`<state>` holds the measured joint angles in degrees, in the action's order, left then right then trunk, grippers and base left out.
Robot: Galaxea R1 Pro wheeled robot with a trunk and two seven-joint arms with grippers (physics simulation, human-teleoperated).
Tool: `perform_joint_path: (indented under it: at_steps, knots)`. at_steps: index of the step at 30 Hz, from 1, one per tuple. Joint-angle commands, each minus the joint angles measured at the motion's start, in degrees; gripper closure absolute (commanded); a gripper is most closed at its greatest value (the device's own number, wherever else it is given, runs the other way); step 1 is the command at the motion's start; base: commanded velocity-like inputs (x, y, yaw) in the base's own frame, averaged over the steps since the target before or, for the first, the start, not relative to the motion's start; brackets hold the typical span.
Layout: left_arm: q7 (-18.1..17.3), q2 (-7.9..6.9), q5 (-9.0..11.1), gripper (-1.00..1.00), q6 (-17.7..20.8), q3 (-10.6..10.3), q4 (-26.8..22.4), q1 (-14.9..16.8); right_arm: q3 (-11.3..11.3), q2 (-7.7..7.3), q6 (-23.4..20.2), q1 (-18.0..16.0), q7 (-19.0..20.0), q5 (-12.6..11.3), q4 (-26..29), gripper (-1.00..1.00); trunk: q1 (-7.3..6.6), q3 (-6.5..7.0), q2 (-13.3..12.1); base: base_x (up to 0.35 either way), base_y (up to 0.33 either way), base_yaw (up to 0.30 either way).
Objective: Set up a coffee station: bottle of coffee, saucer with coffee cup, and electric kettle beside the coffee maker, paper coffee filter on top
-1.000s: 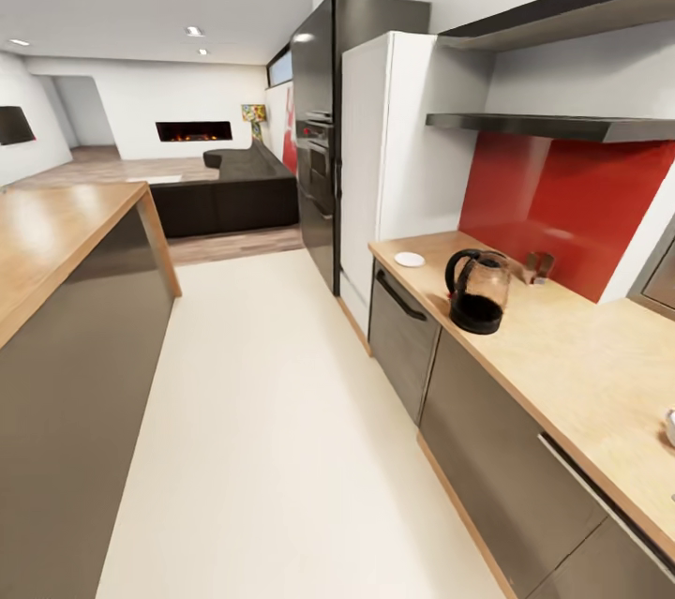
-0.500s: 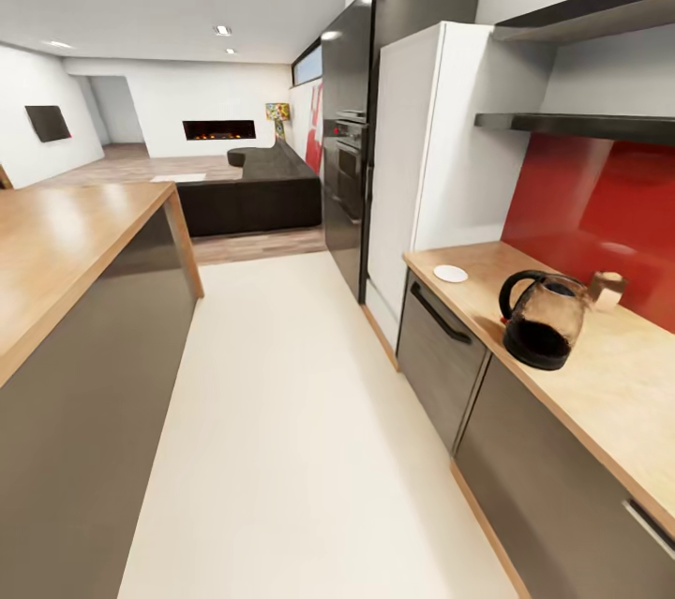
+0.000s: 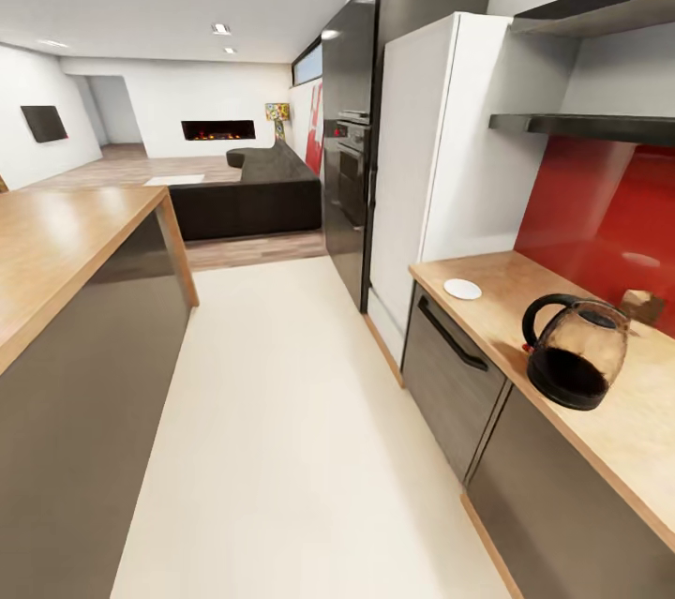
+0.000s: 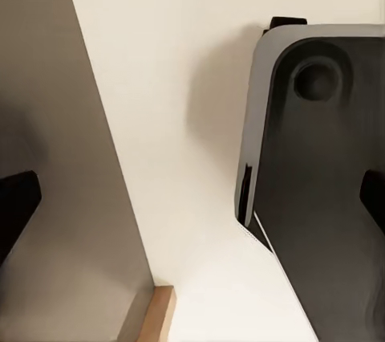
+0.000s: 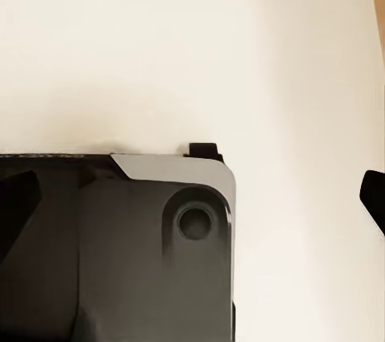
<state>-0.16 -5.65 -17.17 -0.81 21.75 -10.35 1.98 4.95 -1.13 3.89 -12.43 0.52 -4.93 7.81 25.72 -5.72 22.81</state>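
The electric kettle (image 3: 574, 355), clear glass with a black handle and base, stands on the light wood countertop (image 3: 514, 273) at the right of the head view. A white saucer (image 3: 462, 289) lies near the countertop's far end, beside the fridge. A thin black kitchen shelf (image 3: 581, 124) hangs on the wall above the red backsplash. The coffee maker, bottle of coffee, paper coffee filter and coffee cup are out of view. My left gripper (image 4: 192, 205) and right gripper (image 5: 192, 201) are both open, fingertips far apart, pointing down at the pale floor and the robot's dark base.
A white fridge (image 3: 427, 158) and a black oven tower (image 3: 352, 130) stand beyond the countertop. A wood-topped island (image 3: 56, 243) lines the left. A wide pale floor aisle (image 3: 272, 411) runs between them towards a dark sofa (image 3: 244, 196). A small brownish object (image 3: 645, 304) sits by the backsplash.
The whole head picture has shifted, so the camera moved: kettle and saucer now sit further right and lower in view. The kettle and saucer themselves have not moved on the countertop.
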Motion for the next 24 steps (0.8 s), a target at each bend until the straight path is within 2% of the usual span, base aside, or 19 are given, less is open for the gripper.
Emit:
perform_joint_path:
  at_steps: [1,24]
  knots:
    - [-0.02,0.02,-0.59,-1.00,-0.11,0.43,0.00,0.08,0.43,-0.06,0.22,-0.05,0.04,-0.52,-0.06,-1.00,0.06,-0.12,0.11,0.340,0.000,0.000]
    - [-0.10,0.03,-0.54,-1.00,-0.01,0.40,-0.81,1.35,0.06,-0.45,0.23,-0.05,-0.17,-0.60,-0.07,-1.00,0.06,-0.12,0.11,0.339,0.000,0.000]
